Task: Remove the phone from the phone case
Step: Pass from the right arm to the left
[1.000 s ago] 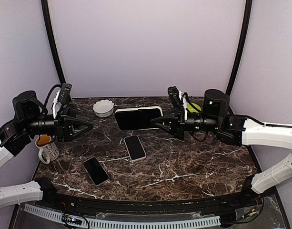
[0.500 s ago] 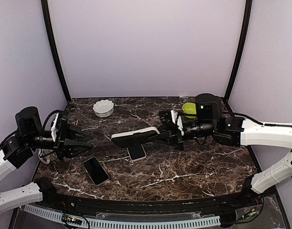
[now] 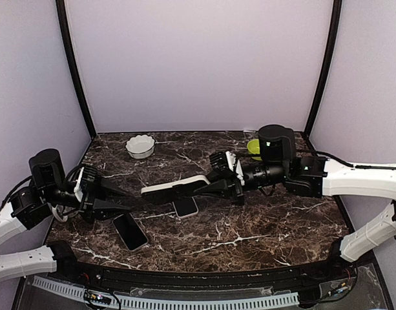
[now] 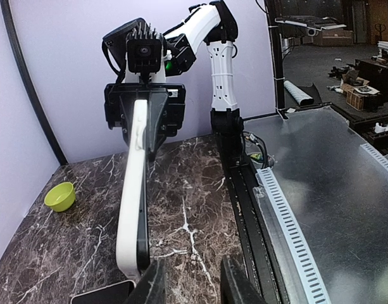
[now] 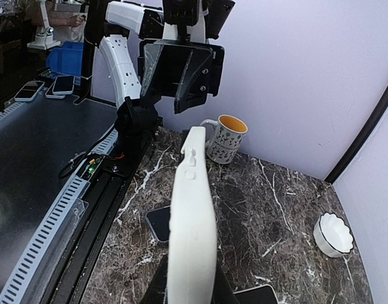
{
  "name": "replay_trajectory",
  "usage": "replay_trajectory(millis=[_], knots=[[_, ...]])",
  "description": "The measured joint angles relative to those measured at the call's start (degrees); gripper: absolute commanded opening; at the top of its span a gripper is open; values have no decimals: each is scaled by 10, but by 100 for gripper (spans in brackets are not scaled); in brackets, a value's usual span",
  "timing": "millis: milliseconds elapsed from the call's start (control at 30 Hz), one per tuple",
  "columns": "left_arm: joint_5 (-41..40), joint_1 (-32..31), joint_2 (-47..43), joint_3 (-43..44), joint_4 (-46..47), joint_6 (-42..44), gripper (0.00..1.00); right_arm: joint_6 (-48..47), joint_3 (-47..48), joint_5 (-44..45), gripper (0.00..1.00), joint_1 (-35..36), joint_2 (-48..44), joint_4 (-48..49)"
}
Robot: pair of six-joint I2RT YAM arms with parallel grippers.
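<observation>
The phone in its white case [image 3: 174,188] hangs edge-on above the table's middle, its length running left to right. My right gripper [image 3: 214,187] is shut on its right end; in the right wrist view the white case back [image 5: 192,215] rises from between the dark fingers [image 5: 157,286]. My left gripper [image 3: 132,201] sits low at the phone's left end. In the left wrist view the case [image 4: 130,209] with the black phone [image 4: 143,221] on its right side ends just left of my left gripper [image 4: 190,286], which is open with only marble in its gap.
Two other phones lie on the marble: a light-edged one [image 3: 184,206] under the held phone and a dark one [image 3: 130,231] near the front. A white bowl [image 3: 140,146] and a green bowl [image 3: 254,148] stand at the back. A mug [image 5: 224,139] stands at the left.
The right gripper has lowered the phone, turned it from face-on to edge-on and carried it left. The left gripper has dropped toward its left end and its jaws have narrowed.
</observation>
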Motion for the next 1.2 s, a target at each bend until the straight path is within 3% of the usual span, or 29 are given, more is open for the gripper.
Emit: replay_trajectory(millis=[600,1200], knots=[[-34,-47,43,-3,33,10,30,1,8,-6,0,9,9,6],[-64,-50,7,-3,28,15,30,-2,8,5,0,14,9,6]])
